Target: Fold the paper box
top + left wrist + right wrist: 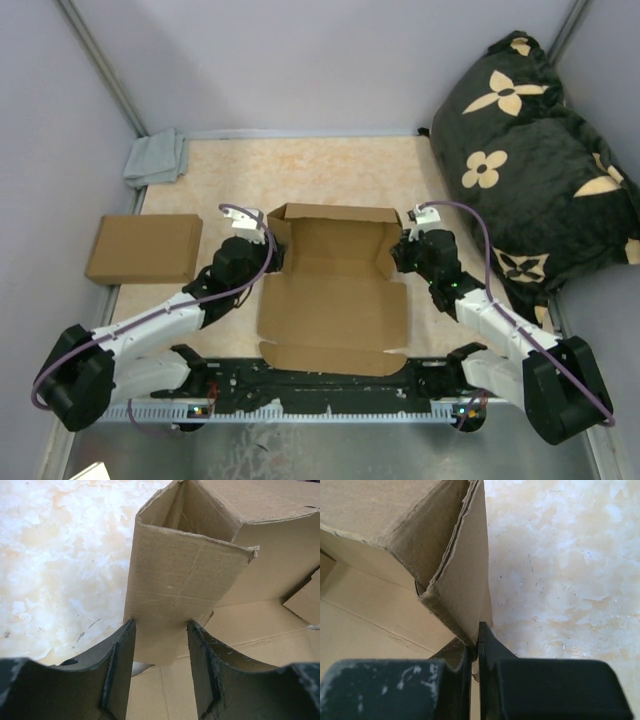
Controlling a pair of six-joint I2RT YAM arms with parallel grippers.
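Right jaws clamped the paper box [335, 300] by its side wall [465, 575], left jaws stood apart astride the opposite flap [180, 580]; we judged wall-raising underway, inward tucking next.

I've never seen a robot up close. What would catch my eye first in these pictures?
A plain brown cardboard mailer box lies half folded at the middle of the marbled table, its far walls raised. Two white-and-black robot arms flank it: the right arm has its jaws pinched shut on the box's right wall, while the left arm holds its jaws apart at the left wall. A black cushion with cream flowers fills the far right corner.
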